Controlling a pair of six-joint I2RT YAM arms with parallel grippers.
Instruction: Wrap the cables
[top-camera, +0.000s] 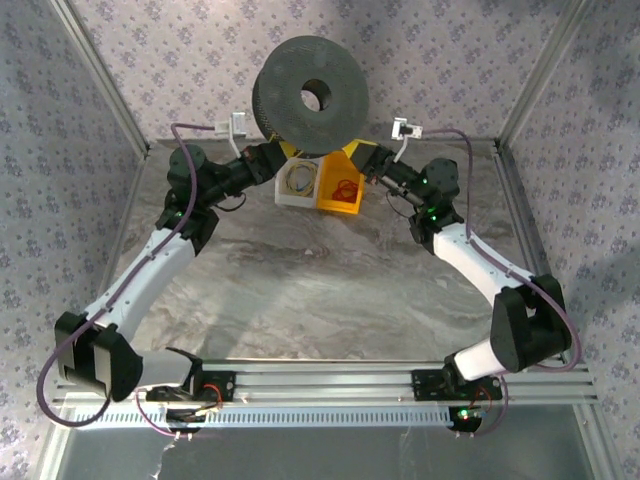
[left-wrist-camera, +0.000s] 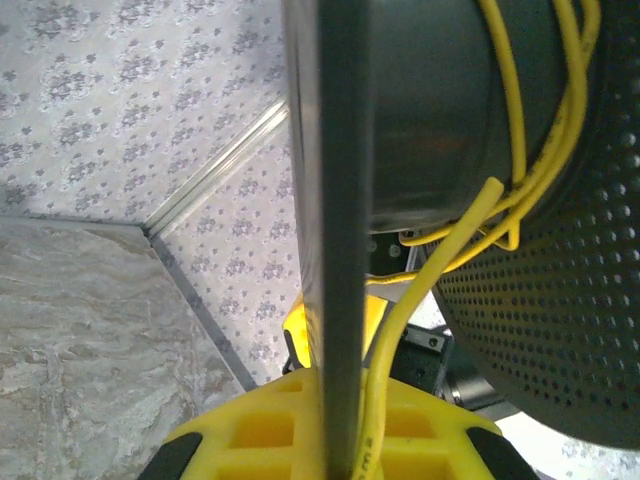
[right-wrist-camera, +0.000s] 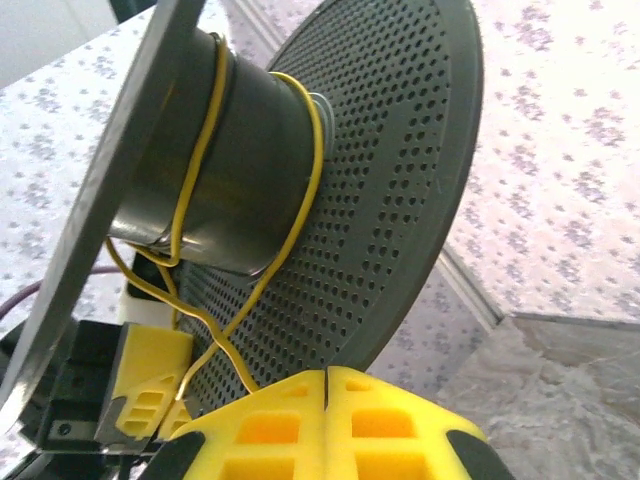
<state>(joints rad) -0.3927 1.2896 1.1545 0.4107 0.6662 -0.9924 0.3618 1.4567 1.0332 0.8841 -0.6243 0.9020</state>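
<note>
The tabletop (top-camera: 320, 290) is a grey, marble-patterned slab, closed in along its left, right and far edges by pale metal framing. An aluminium rail (top-camera: 330, 385) runs across its near edge. At the middle of the far edge a small white tray (top-camera: 284, 196) holding a pale coil (top-camera: 299, 179) sits directly on the surface. Touching the tray's right side is a yellow bin (top-camera: 338, 205) with a loose orange-red loop (top-camera: 346, 188) inside, and the rest of the slab around them is bare stone pattern.
</note>
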